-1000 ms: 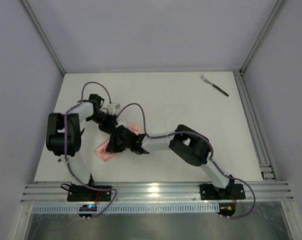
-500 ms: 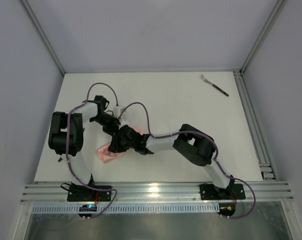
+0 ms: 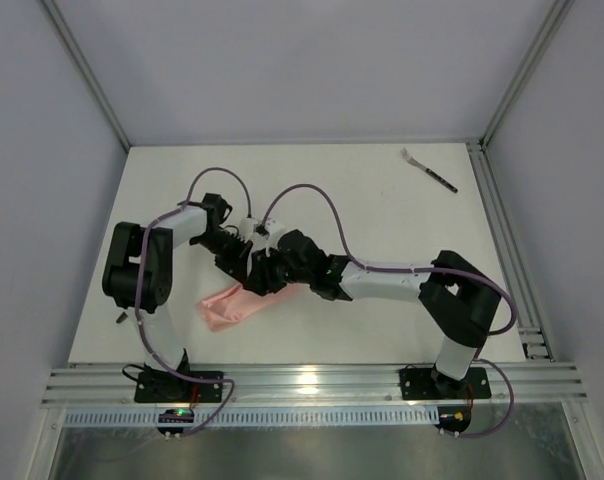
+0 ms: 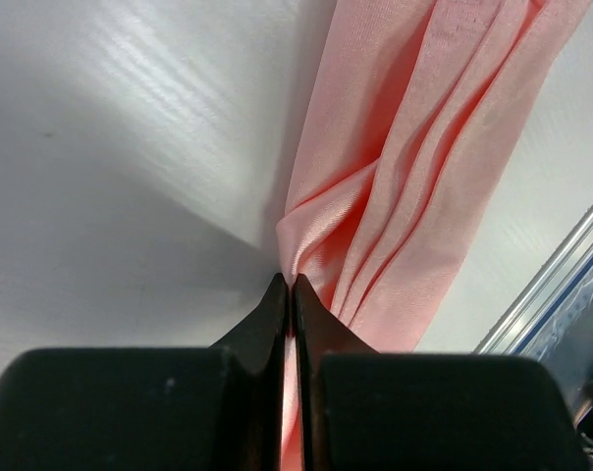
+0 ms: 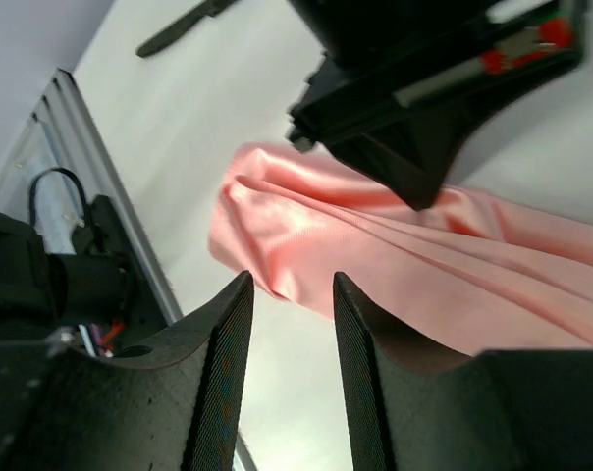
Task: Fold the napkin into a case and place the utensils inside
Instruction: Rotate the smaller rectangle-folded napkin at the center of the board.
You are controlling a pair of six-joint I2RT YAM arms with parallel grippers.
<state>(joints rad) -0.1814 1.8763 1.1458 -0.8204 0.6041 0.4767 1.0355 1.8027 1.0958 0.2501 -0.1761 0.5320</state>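
Note:
The salmon-pink napkin (image 3: 232, 303) lies bunched in loose folds at the table's front left. My left gripper (image 3: 240, 268) is shut on its upper edge; in the left wrist view the cloth (image 4: 414, 167) hangs away from the pinched jaws (image 4: 289, 285). My right gripper (image 3: 263, 277) is open and empty, right beside the left one above the cloth; in the right wrist view its fingers (image 5: 290, 294) frame the napkin (image 5: 375, 260) without touching it. The fork (image 3: 428, 170) lies at the far right of the table, far from both grippers.
An aluminium rail (image 3: 502, 240) runs along the table's right edge and another (image 3: 312, 380) along the front. Grey walls close in the back and sides. Both arms' purple cables (image 3: 312, 200) loop over the middle of the table.
The right arm has swung back and right, its gripper coming off the napkin and standing open. The left gripper moved slightly right, still pinching the cloth, which now trails out longer.

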